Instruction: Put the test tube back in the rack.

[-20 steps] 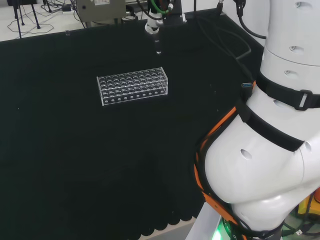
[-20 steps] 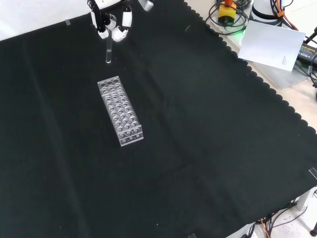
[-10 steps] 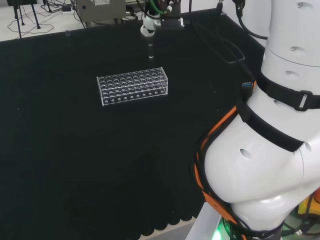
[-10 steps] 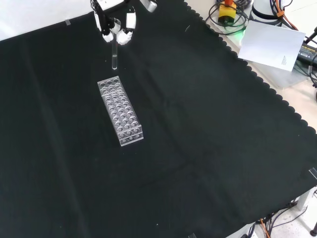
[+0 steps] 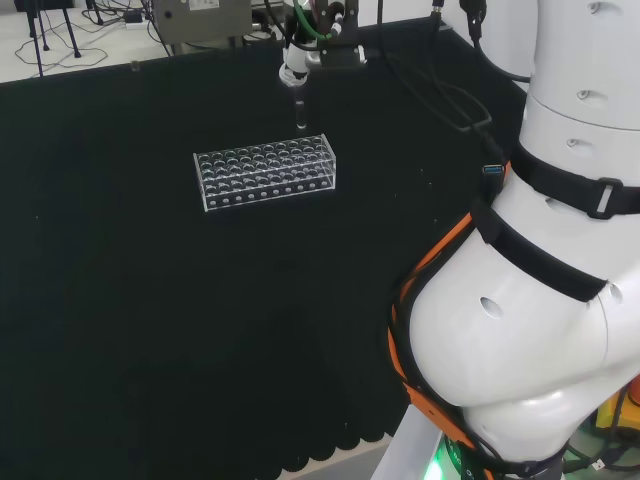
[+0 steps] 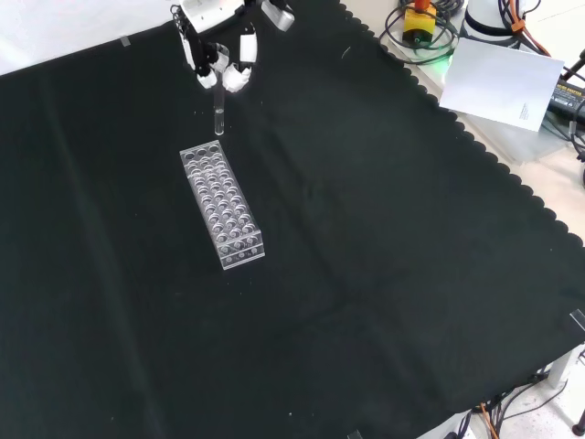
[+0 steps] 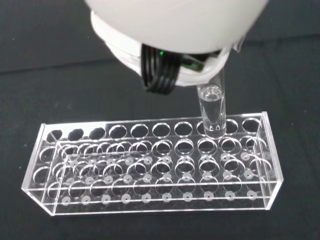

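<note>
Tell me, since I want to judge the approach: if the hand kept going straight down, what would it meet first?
Probably the rack: the test tube held in the hand hangs above its end holes; exact depth is unclear.

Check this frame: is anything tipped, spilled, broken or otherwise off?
Nothing stands out. The rack sits flat and intact on the black cloth, its holes unfilled. The hand holds the test tube upright just above the rack's end. No spill or breakage shows.
</note>
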Controlling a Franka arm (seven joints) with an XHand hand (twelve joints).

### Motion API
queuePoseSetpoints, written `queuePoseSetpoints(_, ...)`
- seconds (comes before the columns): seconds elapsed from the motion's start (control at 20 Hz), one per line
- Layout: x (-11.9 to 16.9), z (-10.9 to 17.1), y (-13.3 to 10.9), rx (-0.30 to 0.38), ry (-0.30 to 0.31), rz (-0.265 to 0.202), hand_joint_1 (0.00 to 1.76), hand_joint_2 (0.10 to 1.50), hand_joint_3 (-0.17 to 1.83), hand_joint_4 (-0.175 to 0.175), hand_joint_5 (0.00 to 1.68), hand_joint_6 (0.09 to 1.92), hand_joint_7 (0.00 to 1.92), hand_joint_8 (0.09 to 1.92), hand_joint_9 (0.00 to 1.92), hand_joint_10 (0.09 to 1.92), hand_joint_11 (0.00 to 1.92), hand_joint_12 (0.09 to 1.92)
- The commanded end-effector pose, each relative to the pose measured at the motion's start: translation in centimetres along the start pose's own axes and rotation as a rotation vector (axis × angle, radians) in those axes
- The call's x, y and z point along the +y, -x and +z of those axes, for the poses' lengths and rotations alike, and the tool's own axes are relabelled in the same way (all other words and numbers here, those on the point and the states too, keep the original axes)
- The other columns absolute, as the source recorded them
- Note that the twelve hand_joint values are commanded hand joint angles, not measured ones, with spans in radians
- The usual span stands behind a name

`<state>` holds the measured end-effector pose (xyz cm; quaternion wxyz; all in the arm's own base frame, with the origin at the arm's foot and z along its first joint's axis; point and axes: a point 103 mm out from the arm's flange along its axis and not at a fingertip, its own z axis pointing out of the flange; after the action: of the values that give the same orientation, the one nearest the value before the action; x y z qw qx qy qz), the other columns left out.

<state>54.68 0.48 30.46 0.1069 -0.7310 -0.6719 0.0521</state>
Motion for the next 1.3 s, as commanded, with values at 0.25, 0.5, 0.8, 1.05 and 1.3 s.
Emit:
queuePoseSetpoints(0.25,0.2,2.0,-0.8,0.017,-0.033,-0.012,1.25,0.58,0.68,-0.175,1.50,0.24,1.80,0.36,1.65,0.71,1.44,0.91)
queuePoseSetpoints(0.5,0.6,2.9,-0.5,0.007,-0.051,-0.007,1.25,0.58,0.68,-0.175,1.50,0.23,1.80,0.36,1.65,0.71,1.44,0.91)
queuePoseSetpoints(0.8,0.5,3.7,0.5,0.005,-0.068,0.015,1.25,0.58,0.68,-0.175,1.50,0.23,1.80,0.36,1.65,0.71,1.44,0.91)
queuePoseSetpoints(1.05,0.5,4.1,0.6,0.020,-0.068,0.015,1.25,0.58,0.68,-0.175,1.50,0.23,1.80,0.36,1.65,0.71,1.44,0.91)
queuePoseSetpoints(1.3,1.2,4.4,0.2,0.024,-0.061,0.009,1.25,0.58,0.68,-0.175,1.50,0.23,1.80,0.36,1.65,0.71,1.44,0.91)
